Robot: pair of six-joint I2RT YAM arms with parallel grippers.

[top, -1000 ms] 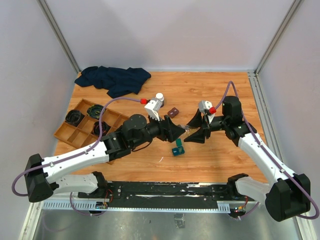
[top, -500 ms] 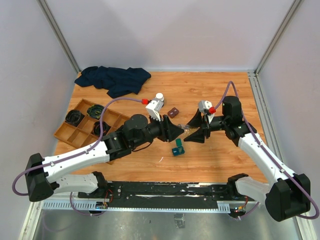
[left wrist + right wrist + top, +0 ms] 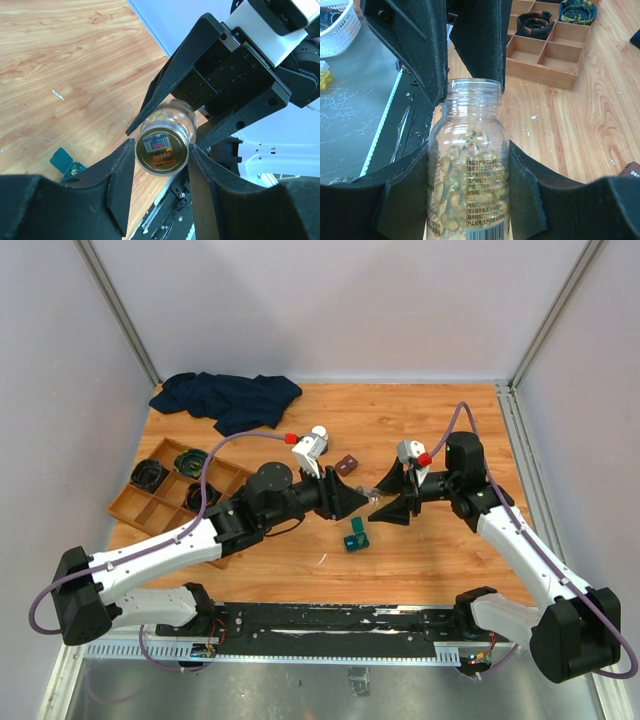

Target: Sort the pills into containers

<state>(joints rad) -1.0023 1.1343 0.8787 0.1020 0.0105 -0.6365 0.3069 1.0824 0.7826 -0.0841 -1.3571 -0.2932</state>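
My right gripper (image 3: 385, 502) (image 3: 468, 152) is shut on a clear glass pill bottle (image 3: 467, 170) full of pale yellow capsules and holds it level above the table. Its threaded neck shows bare in the right wrist view. My left gripper (image 3: 358, 501) (image 3: 162, 148) faces it and is shut on the gold cap (image 3: 161, 150) right at the bottle's mouth. The left fingers (image 3: 422, 50) frame that mouth. The small teal case (image 3: 355, 537) (image 3: 62, 161) lies on the table just below both grippers, apart from them.
A wooden compartment tray (image 3: 150, 508) (image 3: 540, 70) with rolled dark items stands at the left. A dark blue cloth (image 3: 225, 400) lies at the back left. A small brown object (image 3: 347, 463) sits behind the grippers. A white basket (image 3: 337, 30) lies off the table.
My left gripper has closed on the gold cap. The right gripper and the bottle have stayed put.
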